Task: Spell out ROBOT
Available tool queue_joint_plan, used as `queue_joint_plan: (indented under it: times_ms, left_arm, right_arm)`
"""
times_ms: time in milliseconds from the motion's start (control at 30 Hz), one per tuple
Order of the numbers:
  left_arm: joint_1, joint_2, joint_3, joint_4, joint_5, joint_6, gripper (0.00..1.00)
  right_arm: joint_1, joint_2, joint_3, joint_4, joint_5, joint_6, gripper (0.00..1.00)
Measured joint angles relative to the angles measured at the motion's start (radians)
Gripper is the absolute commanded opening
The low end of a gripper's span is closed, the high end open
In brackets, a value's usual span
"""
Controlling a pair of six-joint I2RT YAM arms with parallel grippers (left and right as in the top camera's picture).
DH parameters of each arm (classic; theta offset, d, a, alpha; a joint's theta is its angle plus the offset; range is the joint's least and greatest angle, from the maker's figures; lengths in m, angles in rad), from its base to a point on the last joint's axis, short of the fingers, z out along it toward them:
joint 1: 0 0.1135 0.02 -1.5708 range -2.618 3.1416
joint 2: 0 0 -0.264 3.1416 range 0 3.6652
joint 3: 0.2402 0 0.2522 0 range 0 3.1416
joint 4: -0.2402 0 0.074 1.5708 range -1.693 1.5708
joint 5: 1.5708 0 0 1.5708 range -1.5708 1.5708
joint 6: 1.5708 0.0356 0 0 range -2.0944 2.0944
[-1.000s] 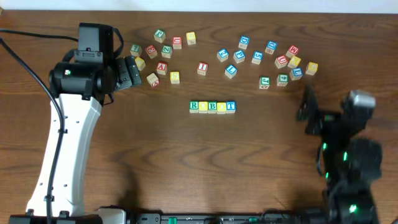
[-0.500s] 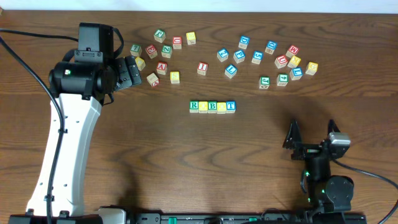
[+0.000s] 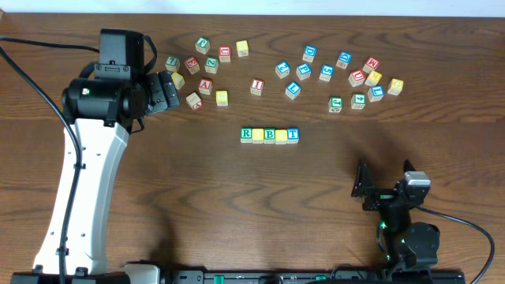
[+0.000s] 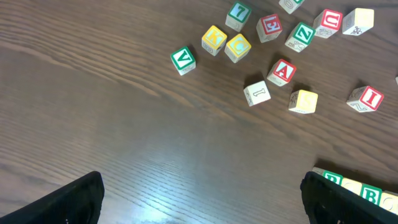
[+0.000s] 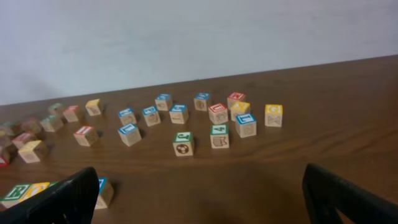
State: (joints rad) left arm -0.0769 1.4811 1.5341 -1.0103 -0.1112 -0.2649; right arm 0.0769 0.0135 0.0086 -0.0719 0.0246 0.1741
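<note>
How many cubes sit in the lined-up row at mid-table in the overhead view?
5. From left to right, side by side: green-framed R, yellow-faced cube, green-framed B, second yellow-faced cube, blue-framed T. None appears hidden.

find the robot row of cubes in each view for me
overhead: ROBOT row, centre of the picture.
left wrist: bottom right corner, cut off at the edge.
right wrist: bottom left corner, partly hidden.
shared landmark: the red I cube, just beyond the row in every view.
</note>
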Motion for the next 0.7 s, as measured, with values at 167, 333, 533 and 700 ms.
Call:
queue_joint_plan:
  times_ms: [167,333,533,700]
  left_arm:
    - [0.000,0.000,0.000,0.000,0.000,0.000,1.00]
    - [0.000,0.000,0.000,0.000,0.000,0.000,1.00]
    - [0.000,0.000,0.000,0.000,0.000,0.000,1.00]
    - [0.000,0.000,0.000,0.000,0.000,0.000,1.00]
  right_arm:
    - [0.000,0.000,0.000,0.000,-0.008,0.000,0.99]
    - [0.000,0.000,0.000,0.000,-0.010,0.000,0.99]
    - [0.000,-0.001,0.000,0.000,-0.010,0.000,0.99]
    - [0.000,-0.001,0.000,0.000,-0.010,0.000,0.99]
